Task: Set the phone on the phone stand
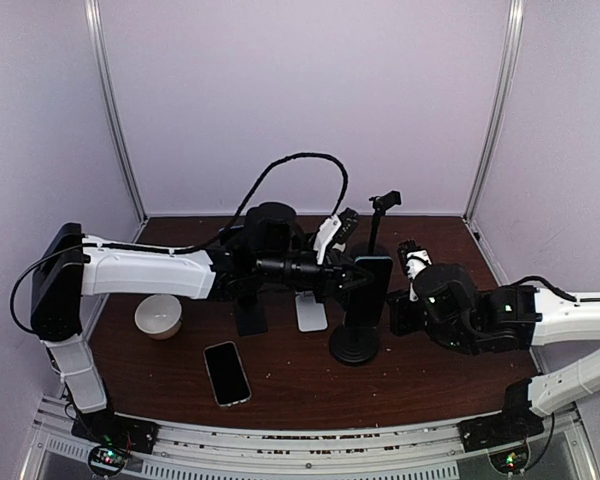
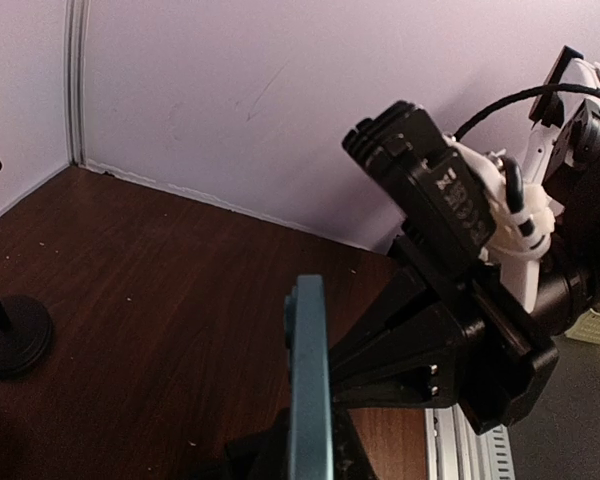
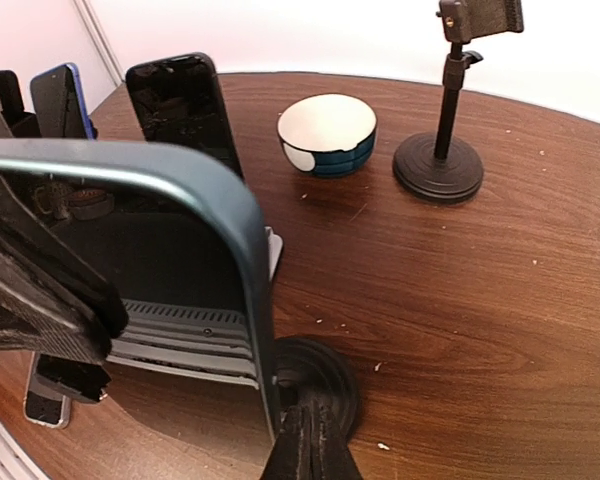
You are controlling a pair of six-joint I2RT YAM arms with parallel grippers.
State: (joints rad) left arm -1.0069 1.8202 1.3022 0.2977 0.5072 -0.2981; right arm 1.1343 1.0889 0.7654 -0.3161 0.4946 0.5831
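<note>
holding phone point(image 1: 378, 282) upright, left pincer point(image 1: 359, 274) clamped around it, above phone stand point(image 1: 356, 346)

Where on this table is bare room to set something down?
Free: the front strip between the flat phone and the round stand base, and right of that base. Crowded: centre, where the left gripper holds the teal phone among stands.

A dark brown wooden desk point(image 1: 300, 385), dotted with small pale crumbs, stands between plain pale lilac walls point(image 1: 310, 90). Thin silver metal posts point(image 1: 115, 110) rise at both back corners. A ribbed aluminium rail point(image 1: 310, 440) borders the near edge. The light is soft and even.
</note>
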